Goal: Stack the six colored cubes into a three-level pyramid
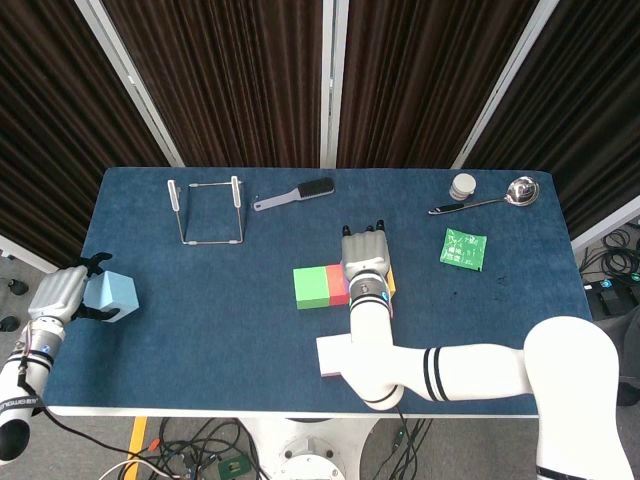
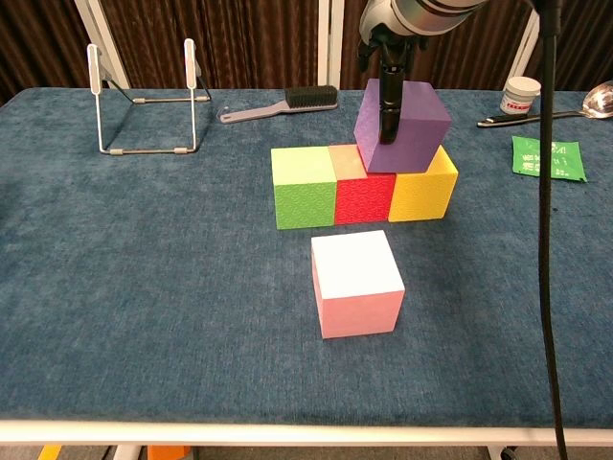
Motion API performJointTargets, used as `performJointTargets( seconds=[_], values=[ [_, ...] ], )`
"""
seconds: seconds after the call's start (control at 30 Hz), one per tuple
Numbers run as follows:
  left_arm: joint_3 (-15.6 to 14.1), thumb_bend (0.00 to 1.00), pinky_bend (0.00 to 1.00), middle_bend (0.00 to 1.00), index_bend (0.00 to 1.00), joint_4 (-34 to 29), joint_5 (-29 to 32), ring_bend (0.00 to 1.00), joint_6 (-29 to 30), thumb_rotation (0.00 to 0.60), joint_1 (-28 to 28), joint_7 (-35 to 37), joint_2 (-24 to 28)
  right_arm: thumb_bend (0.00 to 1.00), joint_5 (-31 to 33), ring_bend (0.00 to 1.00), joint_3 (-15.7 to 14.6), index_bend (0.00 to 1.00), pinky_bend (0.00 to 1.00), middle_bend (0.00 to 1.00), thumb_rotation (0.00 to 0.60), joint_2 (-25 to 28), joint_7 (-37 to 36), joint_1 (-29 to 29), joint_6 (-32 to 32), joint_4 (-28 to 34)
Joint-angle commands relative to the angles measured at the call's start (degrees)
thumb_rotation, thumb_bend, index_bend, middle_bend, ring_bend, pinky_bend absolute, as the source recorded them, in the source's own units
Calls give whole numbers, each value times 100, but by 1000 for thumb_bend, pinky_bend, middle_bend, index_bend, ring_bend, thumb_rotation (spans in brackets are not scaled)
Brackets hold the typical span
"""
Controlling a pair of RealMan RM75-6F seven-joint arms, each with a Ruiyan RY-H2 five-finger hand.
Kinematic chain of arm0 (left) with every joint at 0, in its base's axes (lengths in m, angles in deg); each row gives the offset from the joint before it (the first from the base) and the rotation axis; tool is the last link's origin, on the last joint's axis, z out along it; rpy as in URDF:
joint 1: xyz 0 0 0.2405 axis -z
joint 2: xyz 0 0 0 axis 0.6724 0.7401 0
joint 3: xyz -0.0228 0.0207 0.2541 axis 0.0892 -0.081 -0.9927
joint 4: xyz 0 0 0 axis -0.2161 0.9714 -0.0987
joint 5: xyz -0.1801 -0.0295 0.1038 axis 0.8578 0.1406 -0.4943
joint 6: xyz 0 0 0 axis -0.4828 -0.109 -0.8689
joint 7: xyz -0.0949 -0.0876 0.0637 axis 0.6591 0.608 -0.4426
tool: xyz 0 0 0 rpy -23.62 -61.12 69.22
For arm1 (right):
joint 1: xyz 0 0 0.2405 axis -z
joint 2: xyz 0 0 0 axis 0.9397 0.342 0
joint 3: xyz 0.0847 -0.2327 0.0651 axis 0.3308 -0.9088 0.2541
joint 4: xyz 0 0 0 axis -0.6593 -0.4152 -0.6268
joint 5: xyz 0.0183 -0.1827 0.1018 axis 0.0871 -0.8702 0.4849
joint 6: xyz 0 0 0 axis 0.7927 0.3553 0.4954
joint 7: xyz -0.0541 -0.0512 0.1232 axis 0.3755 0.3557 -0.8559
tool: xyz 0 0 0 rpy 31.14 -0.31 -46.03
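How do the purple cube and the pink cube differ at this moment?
The purple cube sits on the second level, over the red cube and yellow cube; the pink cube lies on the table, apart from the row. The right hand grips the purple cube; nothing touches the pink one. The purple cube looks slightly tilted, the pink one flat. Both look alike in size.

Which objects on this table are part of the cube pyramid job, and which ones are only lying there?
Part of the job:
green cube
red cube
yellow cube
purple cube, held by the right hand
pink cube
light blue cube, held by the left hand

Only lying there:
wire stand
brush
small jar
ladle
green packet
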Motion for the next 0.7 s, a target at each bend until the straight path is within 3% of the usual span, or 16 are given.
performJointTargets(
  seconds=[0.03, 0.7],
  values=[
    [2, 206, 209, 466, 143, 8, 7, 119, -9, 600, -2, -1, -3, 27, -11, 106, 45, 0, 0, 354, 600, -11, 53, 34, -14, -18],
    [4, 206, 209, 466, 143, -13, 10, 118, -7, 600, -32, -35, 9, 17, -44, 19, 333, 0, 0, 239, 600, -64, 306, 180, -44, -60]
  ],
)
